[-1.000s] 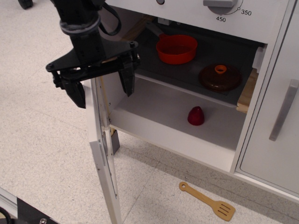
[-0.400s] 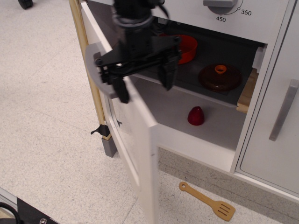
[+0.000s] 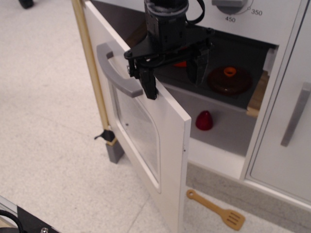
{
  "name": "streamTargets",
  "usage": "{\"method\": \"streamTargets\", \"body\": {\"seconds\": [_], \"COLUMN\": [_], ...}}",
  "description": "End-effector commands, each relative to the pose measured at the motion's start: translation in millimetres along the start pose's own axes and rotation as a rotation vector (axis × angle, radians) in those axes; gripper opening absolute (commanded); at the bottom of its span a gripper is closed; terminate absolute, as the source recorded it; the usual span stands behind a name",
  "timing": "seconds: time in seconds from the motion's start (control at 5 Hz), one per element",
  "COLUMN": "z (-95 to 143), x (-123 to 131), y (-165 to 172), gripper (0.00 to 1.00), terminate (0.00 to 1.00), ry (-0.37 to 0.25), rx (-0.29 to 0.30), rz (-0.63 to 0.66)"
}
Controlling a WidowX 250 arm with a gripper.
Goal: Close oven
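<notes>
Oven (image 3: 228, 111) at right, door (image 3: 146, 131) swung about halfway shut; gripper (image 3: 172, 77) spread wide and empty, straddling the door's top edge by the handle (image 3: 116, 68), seemingly to push rather than grasp.

Even, bright indoor light is falling from above, washing the speckled floor (image 3: 43, 121) pale and flat. The white oven door (image 3: 146, 131) is catching it cleanly, with a faint sheen lying across its window. The cavity behind is sitting in shade, the dark shelf (image 3: 233, 92) going nearly black. A soft shadow is pooling under the door's foot. Everything is staying fairly sharp; only the black gripper (image 3: 170, 73) is losing detail in its own darkness
</notes>
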State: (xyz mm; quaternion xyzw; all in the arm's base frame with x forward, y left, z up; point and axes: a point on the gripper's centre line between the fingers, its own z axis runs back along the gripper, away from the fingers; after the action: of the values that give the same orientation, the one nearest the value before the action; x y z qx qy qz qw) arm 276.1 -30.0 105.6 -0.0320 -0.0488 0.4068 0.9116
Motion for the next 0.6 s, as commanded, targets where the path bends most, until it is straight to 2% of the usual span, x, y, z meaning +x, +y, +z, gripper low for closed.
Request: {"method": "streamTargets", "body": {"seconds": [0.0, 0.2, 0.4], "z": [80.4, 74.7, 49.0], "x": [2.9, -0.6, 2.5], "y": [32.1, 63.1, 93.4], "gripper": [1.00, 1.00, 1.00], "terminate": [0.00, 0.00, 0.00], "ry": [-0.007, -0.006, -0.063], "rx": [-0.096, -0.063, 0.003], "rz": [-0.275, -0.420, -0.560]}}
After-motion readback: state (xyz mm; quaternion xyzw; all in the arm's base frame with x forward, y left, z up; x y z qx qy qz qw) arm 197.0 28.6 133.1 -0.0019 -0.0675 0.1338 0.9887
